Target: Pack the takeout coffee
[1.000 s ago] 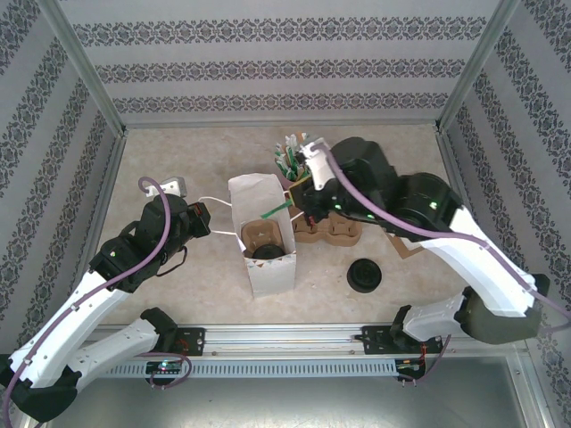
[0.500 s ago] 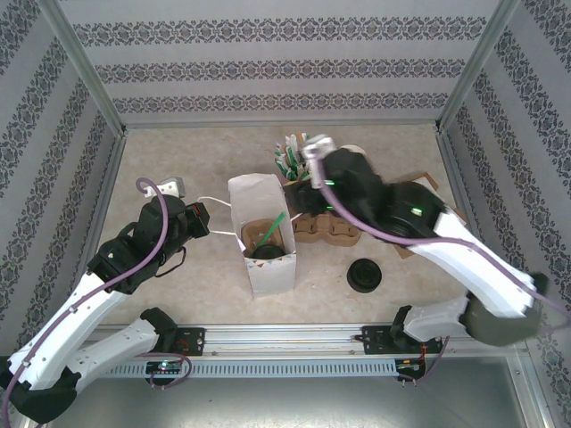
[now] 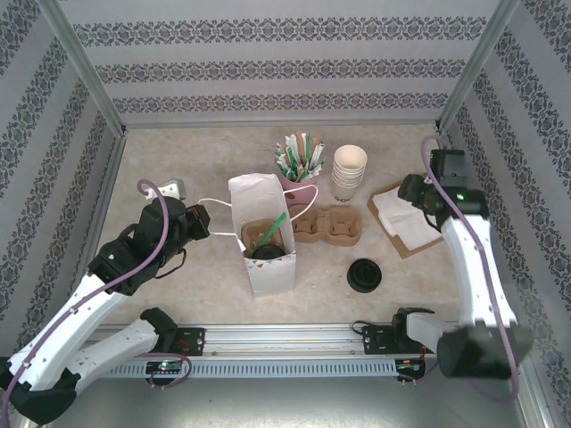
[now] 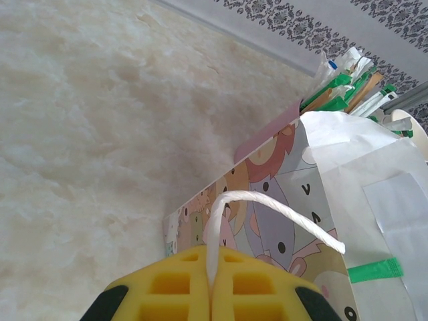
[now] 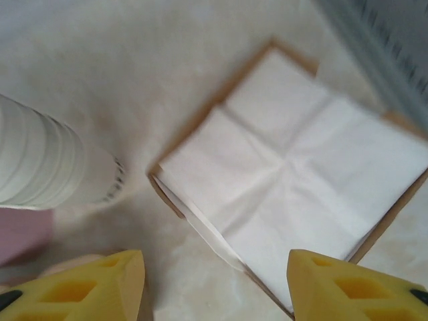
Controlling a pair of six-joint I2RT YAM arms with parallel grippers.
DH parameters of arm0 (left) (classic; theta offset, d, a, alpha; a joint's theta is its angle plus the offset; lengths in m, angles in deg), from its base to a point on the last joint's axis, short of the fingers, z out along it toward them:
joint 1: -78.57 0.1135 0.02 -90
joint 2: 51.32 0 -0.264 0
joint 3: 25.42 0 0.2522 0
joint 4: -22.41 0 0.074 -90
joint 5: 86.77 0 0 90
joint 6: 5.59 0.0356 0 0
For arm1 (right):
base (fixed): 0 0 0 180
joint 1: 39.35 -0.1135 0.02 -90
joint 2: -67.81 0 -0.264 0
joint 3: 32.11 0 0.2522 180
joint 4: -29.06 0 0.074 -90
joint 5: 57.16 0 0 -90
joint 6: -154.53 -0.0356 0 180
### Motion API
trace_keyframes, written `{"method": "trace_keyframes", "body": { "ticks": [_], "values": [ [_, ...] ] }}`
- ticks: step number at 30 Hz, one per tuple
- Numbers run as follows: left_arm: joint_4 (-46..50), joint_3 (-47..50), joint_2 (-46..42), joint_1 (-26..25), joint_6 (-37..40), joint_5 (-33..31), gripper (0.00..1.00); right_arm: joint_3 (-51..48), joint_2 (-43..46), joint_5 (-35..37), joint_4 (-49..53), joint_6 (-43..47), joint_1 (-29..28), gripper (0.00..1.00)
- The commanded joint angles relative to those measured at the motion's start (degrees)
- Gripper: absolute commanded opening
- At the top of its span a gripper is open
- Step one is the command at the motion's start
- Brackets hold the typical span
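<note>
Your left claw is pinched tight on the white cord handle of the paper bag. Your right claw stands wide apart, holding nothing, above the napkins. 1 takeout coffee sits inside the bag. A stack of black lids stands on the table, near the cup carrier.
</note>
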Motion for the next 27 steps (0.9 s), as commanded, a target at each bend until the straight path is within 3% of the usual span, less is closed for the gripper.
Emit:
{"method": "trace_keyframes", "body": {
  "ticks": [1,12,27],
  "values": [
    [-1.58,1.95,-0.58,-0.88,-0.04,0.85,0.00,-2.21,-4.57,-5.29,-3.24,1.66,2.37,0.59],
    [-3.61,4.47,-1.24,-0.92,-0.96,1.89,0.00,-4.68,-17.91,-5.44,-10.95,2.73,11.35,0.57],
    [-3.21,5.45,-3.31,-0.86,-0.94,0.51,0.00,-5.98,-29.26,-2.19,-16.85,1.19,10.19,0.40]
  ]
}}
